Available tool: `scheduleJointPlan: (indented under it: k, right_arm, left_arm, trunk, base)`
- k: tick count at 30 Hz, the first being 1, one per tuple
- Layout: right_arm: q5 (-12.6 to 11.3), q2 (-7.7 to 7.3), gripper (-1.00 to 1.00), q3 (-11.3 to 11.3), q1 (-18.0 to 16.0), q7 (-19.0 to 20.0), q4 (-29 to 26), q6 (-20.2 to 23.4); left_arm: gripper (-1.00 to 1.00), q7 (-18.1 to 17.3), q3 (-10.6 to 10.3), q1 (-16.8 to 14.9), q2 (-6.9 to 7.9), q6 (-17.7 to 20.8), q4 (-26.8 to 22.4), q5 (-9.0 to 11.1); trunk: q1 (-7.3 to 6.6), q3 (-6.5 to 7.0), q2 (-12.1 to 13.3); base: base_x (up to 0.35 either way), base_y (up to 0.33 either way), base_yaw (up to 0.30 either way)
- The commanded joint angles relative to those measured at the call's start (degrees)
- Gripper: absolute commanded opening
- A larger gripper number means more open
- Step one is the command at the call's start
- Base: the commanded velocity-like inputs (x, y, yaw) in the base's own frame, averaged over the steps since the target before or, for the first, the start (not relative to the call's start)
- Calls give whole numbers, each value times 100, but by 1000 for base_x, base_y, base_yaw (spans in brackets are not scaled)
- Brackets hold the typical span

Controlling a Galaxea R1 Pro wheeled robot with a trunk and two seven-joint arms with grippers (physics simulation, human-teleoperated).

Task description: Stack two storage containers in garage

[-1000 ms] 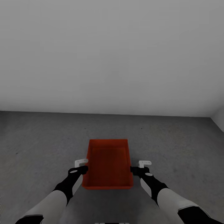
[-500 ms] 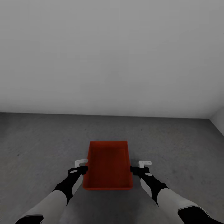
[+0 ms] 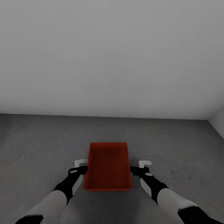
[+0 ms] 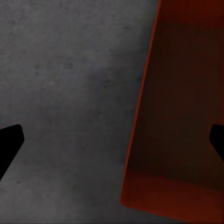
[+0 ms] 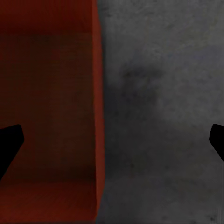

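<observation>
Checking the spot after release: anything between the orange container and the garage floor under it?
Nothing visible. The orange container stands on the floor below the left gripper and right gripper, both open above its side walls. The concrete floor around it is bare; directly under the container is hidden.
</observation>
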Motion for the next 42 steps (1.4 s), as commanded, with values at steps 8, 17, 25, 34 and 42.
scheduleJointPlan:
  k: [8, 17, 25, 34, 42]
  right_arm:
    - [-60, -1, 100, 49, -3, -29, 4, -23]
    - [-60, -8, 100, 49, -3, -29, 4, -23]
    - [-60, -10, 100, 47, -3, -28, 6, -19]
    - [-60, -10, 100, 41, -3, -25, 13, -11]
    - [-60, -10, 100, 41, -3, -22, 20, -1]
  left_arm:
    - [100, 10, 16, 0, -2, 25, -12, 36]
    - [100, 10, 15, 0, -1, 25, -12, 35]
    - [100, 10, 15, 0, -1, 25, -12, 35]
    - [100, 10, 15, 0, -2, 25, -12, 35]
    - [100, 10, 15, 0, 0, 25, -12, 35]
  trunk:
    - [-177, 141, 321]
    - [-374, 302, 682]
    - [-550, 446, 1003]
    - [-748, 607, 1364]
    - [-924, 751, 1684]
  base:
    - [0, 0, 0]
    - [0, 0, 0]
    - [0, 0, 0]
    - [0, 0, 0]
    - [0, 0, 0]
